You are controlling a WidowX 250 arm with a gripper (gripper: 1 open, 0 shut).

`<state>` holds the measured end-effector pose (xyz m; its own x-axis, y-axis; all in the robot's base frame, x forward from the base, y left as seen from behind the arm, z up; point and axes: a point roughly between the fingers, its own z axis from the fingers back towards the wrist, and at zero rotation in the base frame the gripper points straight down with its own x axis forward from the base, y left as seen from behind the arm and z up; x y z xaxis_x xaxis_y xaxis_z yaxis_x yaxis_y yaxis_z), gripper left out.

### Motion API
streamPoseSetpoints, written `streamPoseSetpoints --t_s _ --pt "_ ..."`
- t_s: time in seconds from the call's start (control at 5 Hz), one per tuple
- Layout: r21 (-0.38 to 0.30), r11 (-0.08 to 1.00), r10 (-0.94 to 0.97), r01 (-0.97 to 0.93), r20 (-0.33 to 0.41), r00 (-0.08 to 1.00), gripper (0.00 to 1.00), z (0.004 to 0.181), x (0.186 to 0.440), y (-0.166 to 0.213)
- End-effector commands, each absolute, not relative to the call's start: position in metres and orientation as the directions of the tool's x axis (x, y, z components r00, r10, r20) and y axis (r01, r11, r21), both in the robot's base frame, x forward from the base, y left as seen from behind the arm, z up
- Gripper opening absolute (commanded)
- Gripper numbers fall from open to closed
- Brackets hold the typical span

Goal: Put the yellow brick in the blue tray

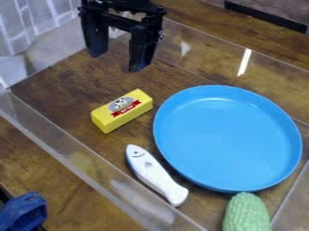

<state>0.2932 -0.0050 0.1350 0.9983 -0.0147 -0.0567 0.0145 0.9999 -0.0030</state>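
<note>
The yellow brick [123, 110] lies flat on the wooden table, left of centre, with a small printed label on its top. Just to its right sits the blue tray [227, 137], round, shallow and with nothing in it. My gripper [117, 50] hangs above the table at the upper left, pointing down, behind and above the brick. Its two black fingers stand apart with nothing between them, so it is open.
A white toy fish [157, 174] lies in front of the brick, by the tray's near-left rim. A green bumpy object [247, 215] pokes in at the bottom right. A blue object [21, 213] sits outside the clear wall [72, 149] at the bottom left.
</note>
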Motion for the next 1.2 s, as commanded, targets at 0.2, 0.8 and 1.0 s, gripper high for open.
streamPoseSetpoints --t_s 0.2,0.8,1.0 --pt "-0.006 0.994 -0.11 0.109 -0.07 0.992 1.0 0.105 0.292 -0.008" --pt "0.005 0.956 -0.292 0.293 -0.039 0.956 1.0 0.078 0.3 -0.008" --pt "0.008 0.947 -0.32 0.32 -0.017 0.947 1.0 0.072 0.305 -0.007"
